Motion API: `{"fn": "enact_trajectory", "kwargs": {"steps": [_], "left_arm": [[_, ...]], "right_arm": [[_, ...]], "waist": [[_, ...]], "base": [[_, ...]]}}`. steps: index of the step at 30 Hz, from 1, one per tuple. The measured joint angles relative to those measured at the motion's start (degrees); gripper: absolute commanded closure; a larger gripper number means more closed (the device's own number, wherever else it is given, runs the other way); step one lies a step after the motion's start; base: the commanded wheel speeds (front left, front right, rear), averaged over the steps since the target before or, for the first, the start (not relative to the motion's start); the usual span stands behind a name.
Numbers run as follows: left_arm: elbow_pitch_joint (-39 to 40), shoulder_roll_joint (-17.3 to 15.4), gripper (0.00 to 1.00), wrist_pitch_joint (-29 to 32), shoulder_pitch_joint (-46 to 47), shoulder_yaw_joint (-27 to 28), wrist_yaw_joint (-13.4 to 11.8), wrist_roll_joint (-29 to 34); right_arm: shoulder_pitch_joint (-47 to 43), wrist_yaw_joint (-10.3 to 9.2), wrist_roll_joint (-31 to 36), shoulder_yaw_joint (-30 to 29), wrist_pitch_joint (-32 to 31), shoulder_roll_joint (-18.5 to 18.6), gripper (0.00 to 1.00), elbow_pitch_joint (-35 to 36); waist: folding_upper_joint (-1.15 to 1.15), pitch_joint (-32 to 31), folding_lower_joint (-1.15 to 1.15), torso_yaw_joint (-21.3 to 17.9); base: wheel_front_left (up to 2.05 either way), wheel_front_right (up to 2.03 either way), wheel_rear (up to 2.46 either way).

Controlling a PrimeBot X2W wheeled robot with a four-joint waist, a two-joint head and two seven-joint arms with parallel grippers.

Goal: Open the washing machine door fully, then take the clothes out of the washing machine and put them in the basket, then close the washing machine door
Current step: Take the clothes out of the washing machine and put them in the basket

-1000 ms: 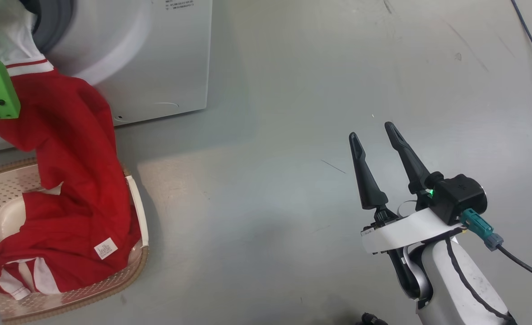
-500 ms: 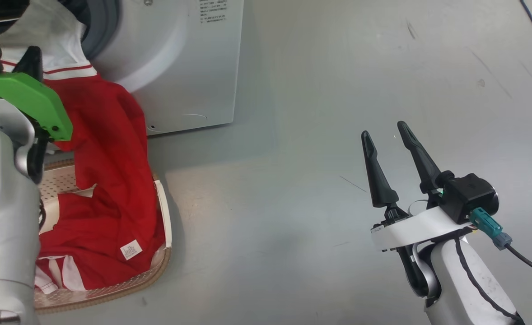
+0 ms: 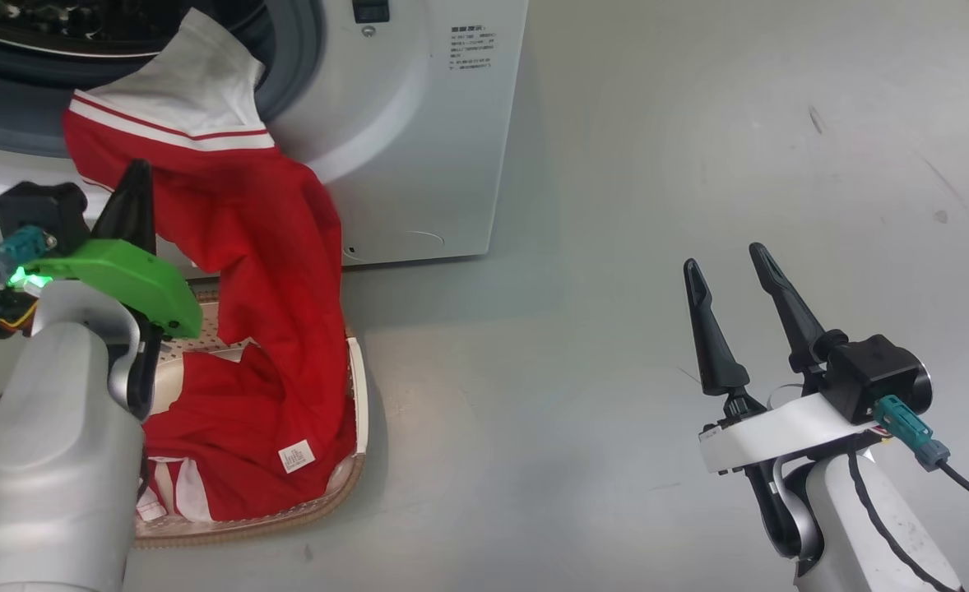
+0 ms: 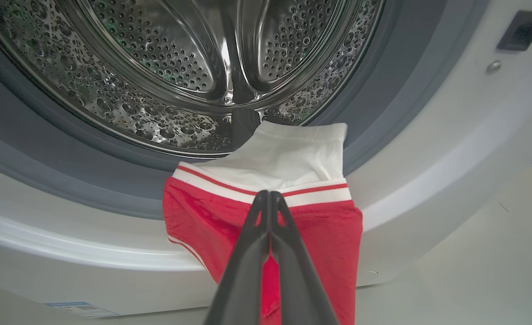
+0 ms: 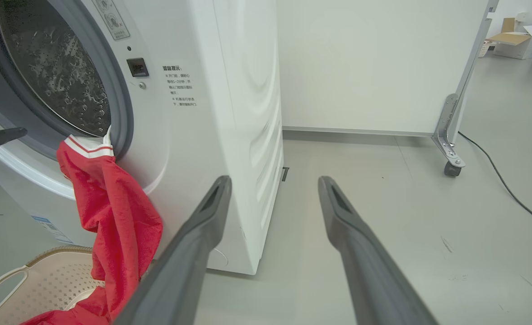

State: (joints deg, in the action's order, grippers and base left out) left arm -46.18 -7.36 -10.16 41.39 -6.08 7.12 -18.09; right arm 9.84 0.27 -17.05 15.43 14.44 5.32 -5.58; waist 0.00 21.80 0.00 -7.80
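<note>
Change: our head camera has swung toward the big white front-loading washing machine (image 3: 419, 123); the bright red white-panelled fabric garment (image 3: 262, 247) hangs as before, hem on the grey gasket (image 4: 383, 90), tail in the cream perforated plastic basket (image 3: 357, 370). We judge transfer half done. Count: one garment, one basket, one machine, two pincers: left pincer (image 4: 269, 195) pressed shut, empty, near the hem; right pincer (image 3: 723, 255) spread wide, empty.

Nothing legible. Washer (image 5: 243, 113) front, left of right gripper (image 5: 275, 179) jaws: tiny printed notice (image 5: 179, 85). Clothes (image 3: 271, 247) label (image 3: 296, 455) unreadable. Blue sticker (image 4: 81, 309), lower left of left gripper (image 4: 266, 194) jaws: same.
</note>
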Motion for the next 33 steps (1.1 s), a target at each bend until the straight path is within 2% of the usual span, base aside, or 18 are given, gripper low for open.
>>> {"fn": "enact_trajectory", "kwargs": {"steps": [10,11,12,20,33], "left_arm": [[3.0,0.2,0.99,-3.1,-6.6,-1.3,0.0,0.1],[3.5,0.2,0.64,-3.3,-7.1,-1.3,0.0,0.1],[4.0,0.3,0.00,-3.6,-7.7,-1.3,0.0,0.1],[7.0,1.6,0.00,-4.1,-11.0,-1.1,0.0,0.0],[10.9,1.6,0.00,-4.1,-14.1,-1.1,0.0,0.0]], "right_arm": [[-1.1,0.08,0.1,0.5,0.0,0.1,0.00,0.0],[-1.1,0.08,0.1,0.5,0.0,0.1,0.00,0.0],[-1.2,0.08,0.1,0.5,0.0,0.1,0.00,0.0],[-1.3,0.09,0.1,0.5,0.0,0.2,0.00,0.1],[-2.1,0.11,0.1,0.8,0.0,0.2,0.00,0.3]], "waist": [[0.00,-2.4,0.00,2.5],[0.00,-2.6,0.00,2.6],[0.00,-2.7,0.00,2.7],[0.00,-3.1,0.00,3.0],[0.00,-3.1,0.00,2.6]], "base": [[0.00,0.00,0.00],[0.00,0.00,0.00],[0.00,0.00,0.00],[0.00,0.00,0.00],[0.00,0.00,0.00]]}}
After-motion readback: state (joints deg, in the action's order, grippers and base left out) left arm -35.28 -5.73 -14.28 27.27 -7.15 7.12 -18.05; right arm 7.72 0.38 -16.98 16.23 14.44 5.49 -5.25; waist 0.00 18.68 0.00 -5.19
